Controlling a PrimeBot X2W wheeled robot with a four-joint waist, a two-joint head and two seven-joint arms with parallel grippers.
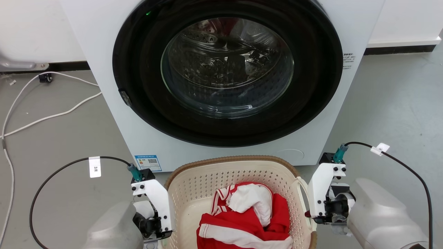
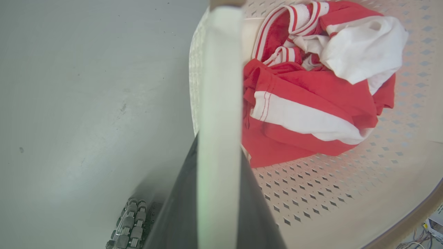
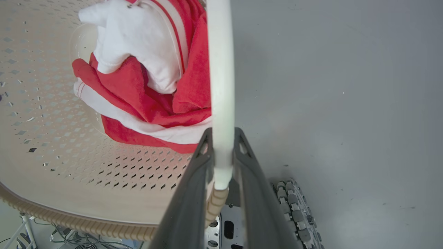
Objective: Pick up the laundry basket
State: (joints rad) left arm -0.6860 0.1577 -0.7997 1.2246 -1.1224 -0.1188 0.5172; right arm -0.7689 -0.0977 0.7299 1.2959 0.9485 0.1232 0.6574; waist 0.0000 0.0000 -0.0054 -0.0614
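**Both end effectors pinching the laundry basket's loop handles**

The laundry basket sits in front of the washer, between my arms. My left end effector is pressed together on the white handle on its side, and my right end effector on the opposite handle. I judge the load light: thin perforated plastic, one crumpled red-and-white garment. The walls should flex and the smooth handles may slide or swing, so a level lift by both suits it. The basket's near edge is cut off in the head view and its underside is hidden, so I cannot tell whether it rests on the floor.
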